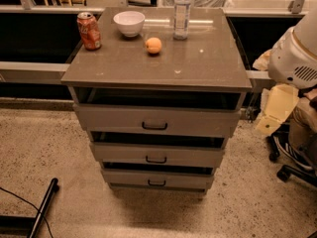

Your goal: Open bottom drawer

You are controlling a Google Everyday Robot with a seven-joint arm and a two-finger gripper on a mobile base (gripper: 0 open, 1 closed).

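Speckled floor (44,138), bottom drawer (157,178) low, well apart from gripper (274,114) upper right

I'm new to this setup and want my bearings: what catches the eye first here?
The grey-taupe three-drawer cabinet fills the centre, its slim bottom drawer lowest. On top sit a red soda can, white bowl, orange fruit and clear water bottle. The robot's pale gripper hangs at the right, beside the cabinet.

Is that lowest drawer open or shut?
Shut or barely ajar: the bottom drawer shows only a thin dark gap above its front. The gripper is off to the right.
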